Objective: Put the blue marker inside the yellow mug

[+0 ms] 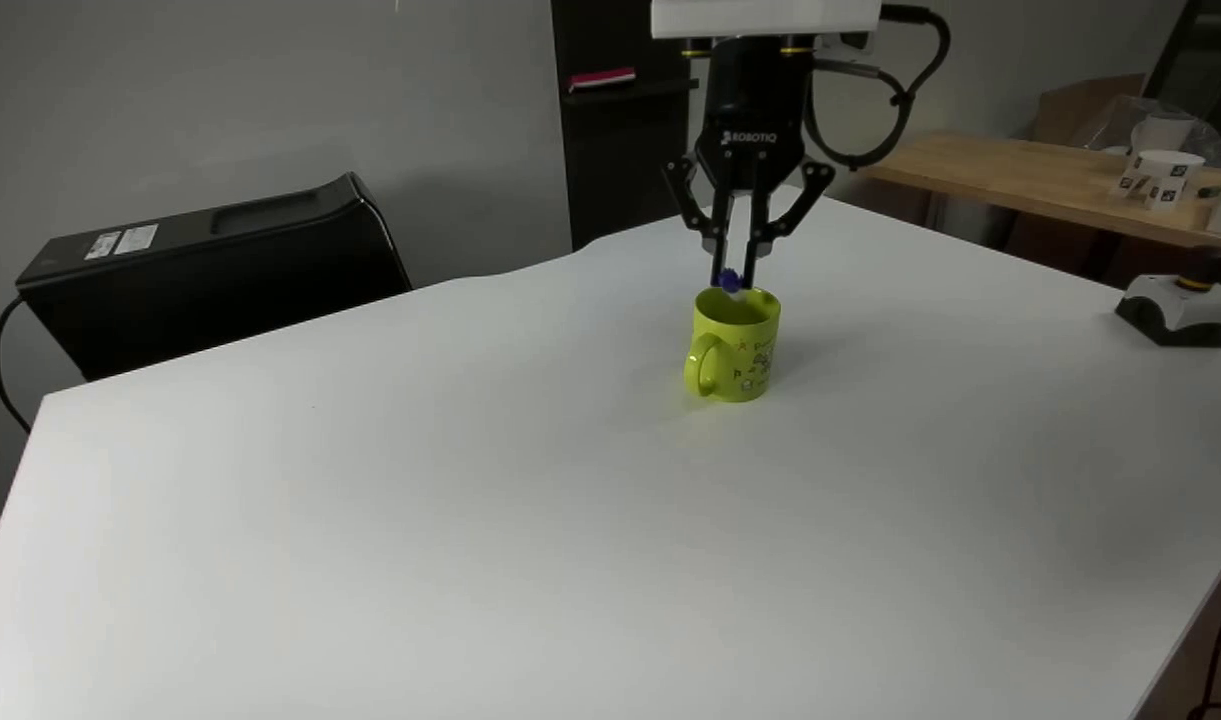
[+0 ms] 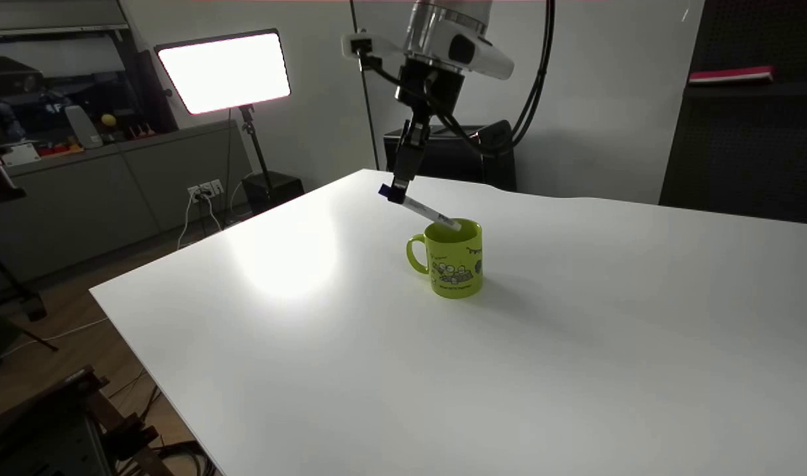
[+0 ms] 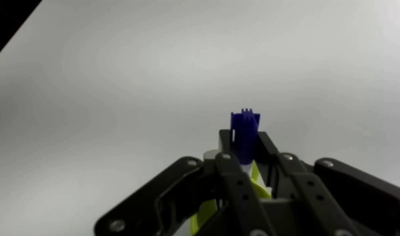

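The blue marker has a white body (image 2: 431, 212) and a dark-blue cap, which shows in the wrist view (image 3: 245, 136) and in an exterior view (image 1: 730, 281). My gripper (image 2: 397, 192) is shut on the marker at its cap end. The marker hangs tilted, and its white end is at the mug's opening; I cannot tell whether it touches the rim. The yellow mug (image 2: 453, 264) stands upright on the table, handle to the side, and also shows in an exterior view (image 1: 735, 350). In the wrist view the mug (image 3: 203, 213) is mostly hidden behind the gripper fingers.
The mug stands on a large white table (image 1: 470, 520). A white-and-black button box (image 1: 1182, 312) sits near the table's edge. A black machine (image 1: 210, 260) stands behind the table. A lit lamp panel (image 2: 225, 73) and a wooden table (image 1: 1020, 175) with cups are farther off.
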Available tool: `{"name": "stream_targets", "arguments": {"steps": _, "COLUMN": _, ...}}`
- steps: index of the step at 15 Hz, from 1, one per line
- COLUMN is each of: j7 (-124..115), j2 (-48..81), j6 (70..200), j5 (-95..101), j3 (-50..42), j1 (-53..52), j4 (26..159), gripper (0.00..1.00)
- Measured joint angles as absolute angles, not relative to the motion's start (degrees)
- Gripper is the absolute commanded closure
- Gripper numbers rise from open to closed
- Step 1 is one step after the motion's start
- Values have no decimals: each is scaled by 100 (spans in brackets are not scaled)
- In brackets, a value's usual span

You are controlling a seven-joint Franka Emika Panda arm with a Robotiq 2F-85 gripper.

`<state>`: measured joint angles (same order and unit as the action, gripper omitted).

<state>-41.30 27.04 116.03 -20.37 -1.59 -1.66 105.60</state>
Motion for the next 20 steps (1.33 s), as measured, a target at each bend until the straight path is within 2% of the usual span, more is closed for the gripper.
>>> {"name": "stream_targets", "arguments": {"steps": 16, "j7": -3926, "j2": 3265, "j6": 11600, "j5": -2174, "j3": -179, "j1": 45, "j4": 10222, "gripper": 94}}
{"name": "stream_targets", "arguments": {"steps": 17, "j7": -3926, "j2": 3293, "j6": 11600, "j5": -2174, "j3": -179, "j1": 44, "j4": 10198, "gripper": 53}}
{"name": "stream_targets", "arguments": {"steps": 18, "j7": -3926, "j2": 3314, "j6": 11598, "j5": -2174, "j3": -179, "j1": 44, "j4": 10180, "gripper": 53}}
{"name": "stream_targets", "arguments": {"steps": 20, "j7": -3924, "j2": 3346, "j6": 11594, "j5": -2158, "j3": -179, "j1": 38, "j4": 10144, "gripper": 40}}
